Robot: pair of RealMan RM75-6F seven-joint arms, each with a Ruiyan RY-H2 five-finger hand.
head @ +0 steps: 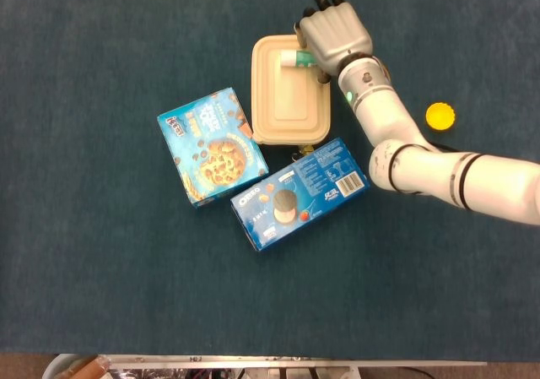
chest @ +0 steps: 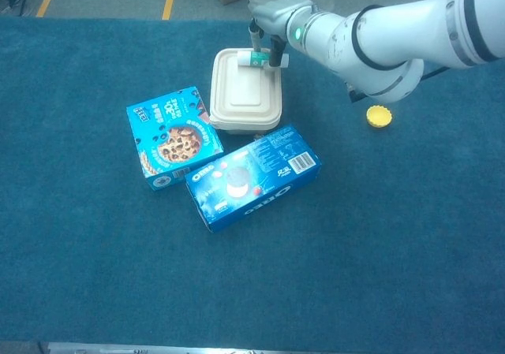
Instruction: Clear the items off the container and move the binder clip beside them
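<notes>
A beige lidded container (head: 283, 109) (chest: 241, 106) sits at the table's far middle. On its far right corner lies a small white-and-green tube (head: 297, 57) (chest: 256, 58), level across the lid. My right hand (head: 333, 33) (chest: 272, 19) reaches over that corner, with fingers down on either side of the tube and its right end hidden beneath the palm. A small dark object (head: 295, 148) (chest: 256, 136) peeks out between the container's near edge and the Oreo box; it is too small to identify. My left hand appears in neither view.
A blue cookie box (head: 211, 147) (chest: 172, 137) lies left of the container's near end. A blue Oreo box (head: 299, 193) (chest: 252, 177) lies slanted just in front of the container. A small yellow fluted cup (head: 439, 116) (chest: 379, 117) sits to the right.
</notes>
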